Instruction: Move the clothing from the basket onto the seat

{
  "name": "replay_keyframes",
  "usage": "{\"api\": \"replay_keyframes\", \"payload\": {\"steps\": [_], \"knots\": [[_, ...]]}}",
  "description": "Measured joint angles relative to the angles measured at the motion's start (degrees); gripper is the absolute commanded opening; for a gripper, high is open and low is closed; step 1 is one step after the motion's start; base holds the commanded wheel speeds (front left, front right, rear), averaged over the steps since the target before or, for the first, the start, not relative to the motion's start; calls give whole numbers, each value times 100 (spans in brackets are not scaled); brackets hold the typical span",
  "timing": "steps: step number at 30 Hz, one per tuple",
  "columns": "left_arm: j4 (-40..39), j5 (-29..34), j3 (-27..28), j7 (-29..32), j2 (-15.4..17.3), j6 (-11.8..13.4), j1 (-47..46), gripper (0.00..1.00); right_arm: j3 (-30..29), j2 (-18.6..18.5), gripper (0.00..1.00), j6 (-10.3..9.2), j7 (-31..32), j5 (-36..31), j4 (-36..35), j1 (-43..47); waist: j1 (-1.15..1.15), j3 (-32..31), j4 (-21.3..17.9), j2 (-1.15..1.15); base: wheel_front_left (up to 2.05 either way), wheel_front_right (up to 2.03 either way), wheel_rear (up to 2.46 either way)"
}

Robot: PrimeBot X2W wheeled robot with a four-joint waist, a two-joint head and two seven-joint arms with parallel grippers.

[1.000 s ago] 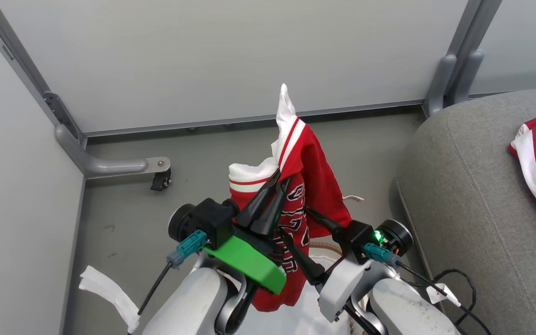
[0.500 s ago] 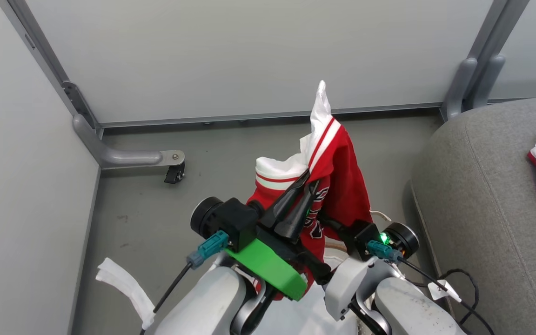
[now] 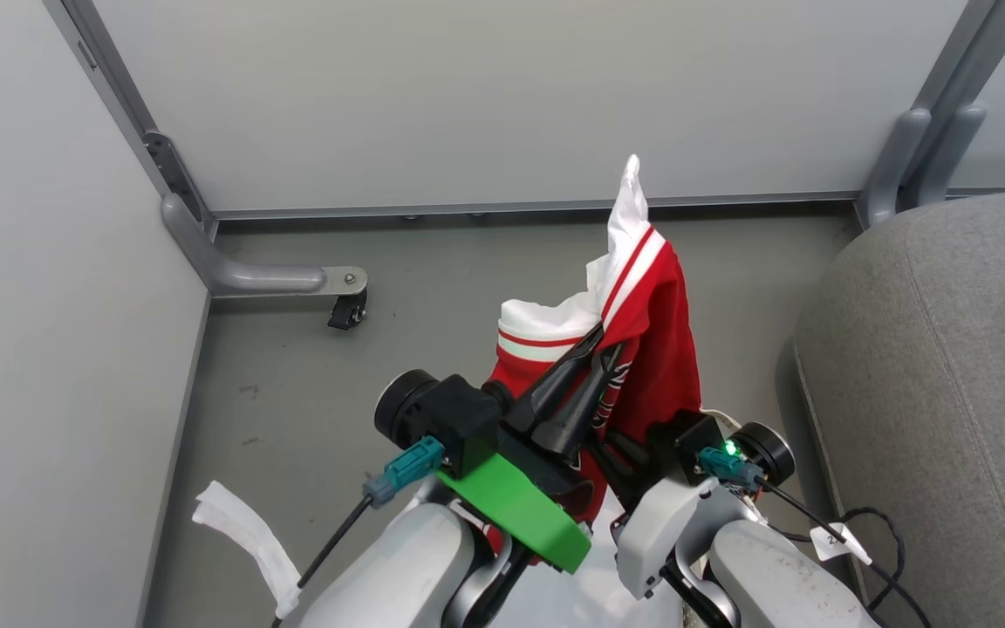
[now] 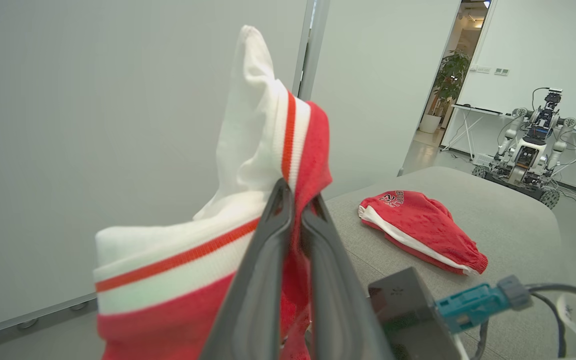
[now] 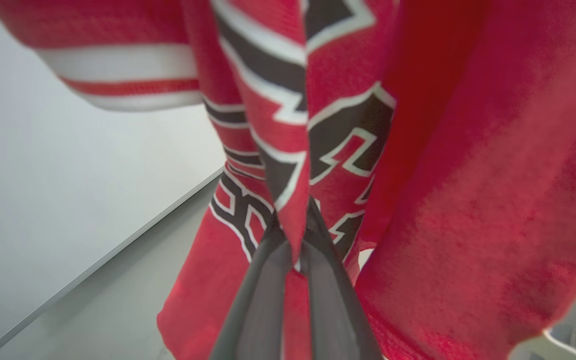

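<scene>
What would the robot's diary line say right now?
left gripper: shut on jersey | right gripper: shut on jersey | jersey: held up | second garment: on seat

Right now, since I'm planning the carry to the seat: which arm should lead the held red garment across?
Probably right. The right gripper pinches the red garment on the side nearer the seat; the left gripper grips its striped trim farther off.

Pale, perhaps scuffed forearms (image 3: pixel 398 567) bear 1 green bracket (image 3: pixel 516 510), 2 teal plugs (image 3: pixel 406 467).
</scene>
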Motion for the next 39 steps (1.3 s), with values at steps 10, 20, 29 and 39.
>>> {"api": "replay_keyframes", "payload": {"steps": [10, 20, 29, 39], "knots": [[238, 8, 108, -11, -4, 0, -29, 0, -20, 0, 0, 0, 0, 64, -122, -2, 0, 75, -129, 0, 0, 0, 0], [605, 304, 552, -11, -3, 0, 95, 100, -179, 0, 0, 0, 1, -15, -848, 381, 0, 80, -600, 0, 0, 0, 0], [593, 599, 775, -12, 114, 0, 357, 100, -420, 0, 0, 0, 1, -66, -1460, 733, 0, 93, -1411, 0, 0, 0, 0], [435, 737, 912, -11, 230, 0, 577, 100, -669, -5, 0, 0, 1, -80, -1841, 966, 0, 138, -2542, 0, 0, 0, 0]]}}
